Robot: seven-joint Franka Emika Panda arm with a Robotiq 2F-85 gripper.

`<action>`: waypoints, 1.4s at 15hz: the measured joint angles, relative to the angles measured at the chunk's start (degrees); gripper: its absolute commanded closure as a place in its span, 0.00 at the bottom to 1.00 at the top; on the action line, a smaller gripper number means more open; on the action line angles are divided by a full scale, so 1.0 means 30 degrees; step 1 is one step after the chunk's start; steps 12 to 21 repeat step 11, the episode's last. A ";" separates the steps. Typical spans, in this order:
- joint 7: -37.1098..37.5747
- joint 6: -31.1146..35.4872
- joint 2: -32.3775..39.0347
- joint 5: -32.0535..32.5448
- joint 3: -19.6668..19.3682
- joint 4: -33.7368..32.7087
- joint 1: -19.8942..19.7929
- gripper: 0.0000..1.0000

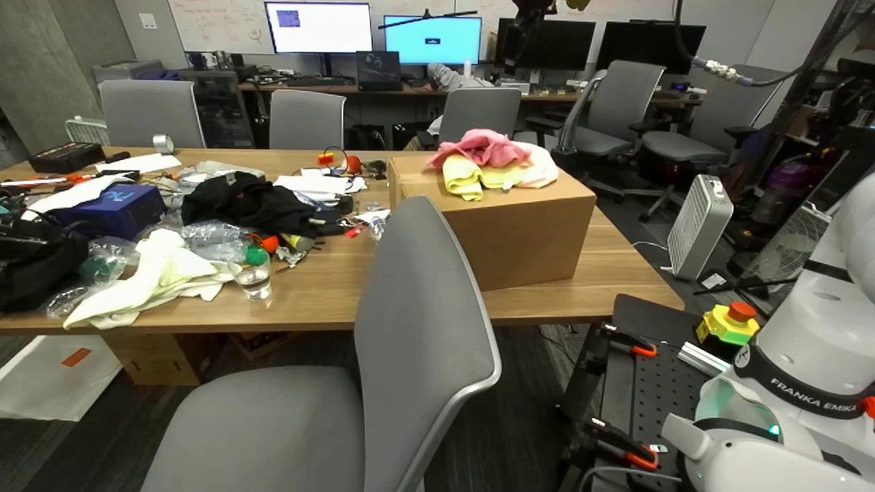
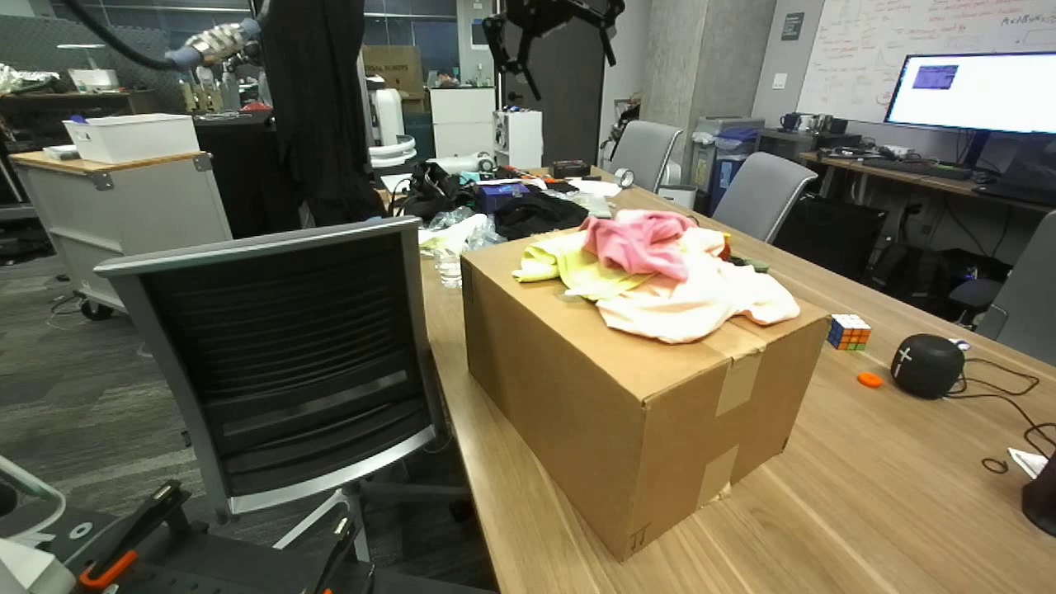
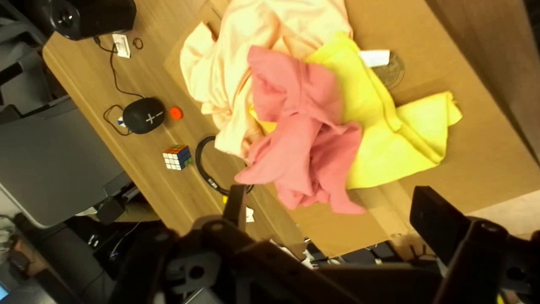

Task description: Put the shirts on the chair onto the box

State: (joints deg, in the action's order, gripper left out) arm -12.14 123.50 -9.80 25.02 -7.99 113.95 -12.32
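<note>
A pink shirt [image 1: 482,148] [image 2: 643,243] [image 3: 301,114], a yellow shirt [image 1: 465,176] [image 2: 577,266] [image 3: 379,139] and a pale peach shirt [image 1: 541,165] [image 2: 701,301] [image 3: 236,63] lie heaped on top of the cardboard box [image 1: 533,239] [image 2: 561,404] [image 3: 485,139]. The pink one is uppermost. The grey chair [image 1: 273,424] [image 2: 305,330] stands beside the table; no shirt shows on the visible part of its seat. My gripper [image 2: 573,78] [image 3: 329,198] is open and apart from the shirts, high above the table. An exterior view shows it partly cut off at the top edge.
The table [image 1: 321,290] bears a pale cloth [image 1: 150,280], a glass of water [image 1: 253,277], a black cloth [image 1: 253,205] and a blue box [image 1: 113,208]. A speaker [image 2: 928,365] and a puzzle cube [image 2: 848,332] stand near the box. The chair back rises close to the box.
</note>
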 measured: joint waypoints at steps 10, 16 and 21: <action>-0.6825 -0.4137 -0.5418 -0.3510 -0.2196 0.2189 0.0430 0.00; -0.7160 -0.4390 -0.5828 -0.3796 -0.2439 0.2457 0.0528 0.00; -0.7160 -0.4390 -0.5828 -0.3796 -0.2439 0.2457 0.0528 0.00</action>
